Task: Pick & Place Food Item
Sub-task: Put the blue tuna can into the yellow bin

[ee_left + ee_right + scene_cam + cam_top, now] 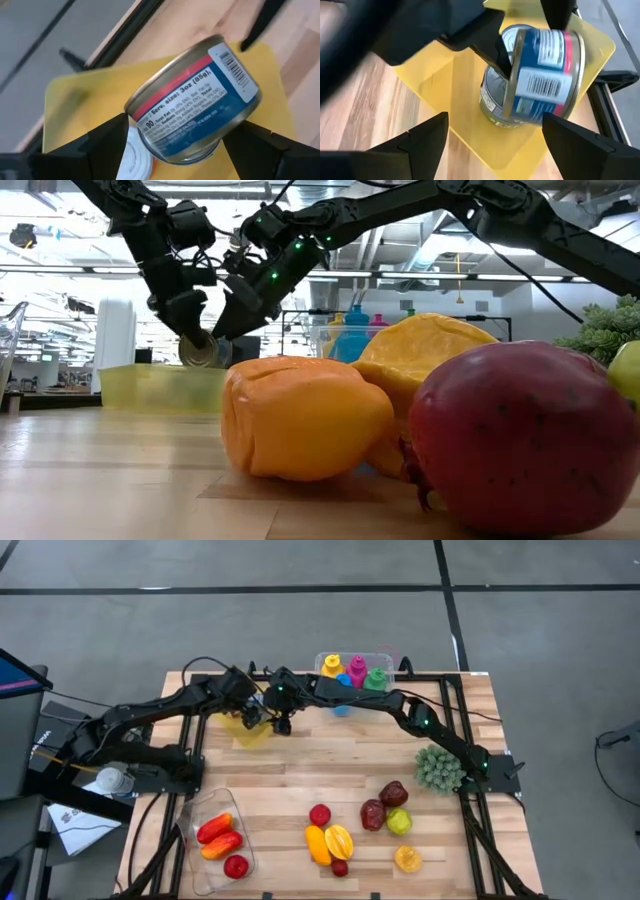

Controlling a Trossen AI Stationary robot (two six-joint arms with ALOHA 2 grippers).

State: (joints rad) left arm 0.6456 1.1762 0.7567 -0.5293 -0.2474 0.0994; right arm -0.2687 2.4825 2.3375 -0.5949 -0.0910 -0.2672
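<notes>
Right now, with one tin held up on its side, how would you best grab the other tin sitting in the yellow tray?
Come straight down and pinch across its round side wall. The second tin stands upright in the yellow tray, flat top up, under the held tin in the left pincer, which probably must move away first.

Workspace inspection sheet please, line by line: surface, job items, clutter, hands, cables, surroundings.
Surface: light wooden slatted table in a black frame.
Job's things: blue-labelled metal can held tilted over a yellow translucent plastic bin; a second can sits inside.
Clutter: plastic fruit; clear tray of red pieces; clear box of coloured bottles; green spiky plant.
Hands: left hand holding the blue can; right hand open, above the bin.
Cables: black cable looping by the left arm.
Surroundings: grey floor; paper at left.
</notes>
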